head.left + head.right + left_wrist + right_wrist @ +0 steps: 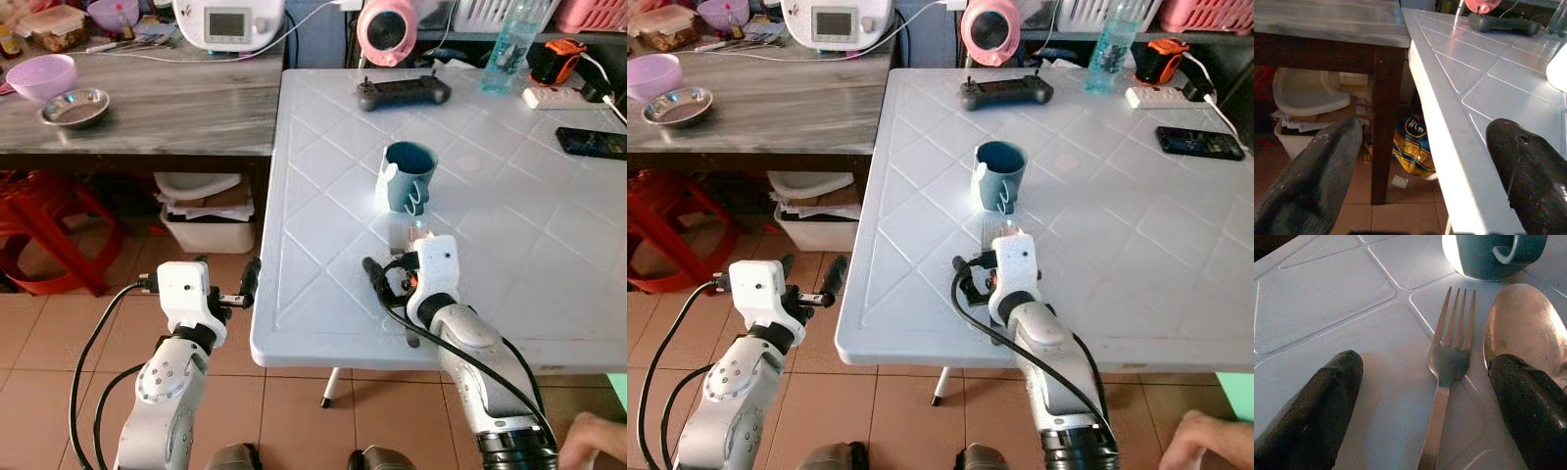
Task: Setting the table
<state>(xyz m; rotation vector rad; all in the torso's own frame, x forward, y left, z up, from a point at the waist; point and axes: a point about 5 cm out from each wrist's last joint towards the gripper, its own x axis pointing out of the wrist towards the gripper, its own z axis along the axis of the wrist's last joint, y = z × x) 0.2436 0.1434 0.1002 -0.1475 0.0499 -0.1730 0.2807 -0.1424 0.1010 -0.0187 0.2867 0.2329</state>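
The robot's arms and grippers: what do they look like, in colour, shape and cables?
Both arms are silver with rounded, jointed segments. Each ends in a white boxy wrist block, from which black cables loop back along the arm. The right arm has a black ribbed collar near its base. The left gripper and the right gripper each have two long, blunt, matte black fingers, slightly scuffed.

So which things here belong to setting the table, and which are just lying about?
Part of the job:
- fork and spoon, flat on the white table
- blue mug just beyond them
- right gripper, open over the fork

Just lying about:
- black controller
- phone
- water bottle
- power strip
- purple bowl and metal dish on the side counter
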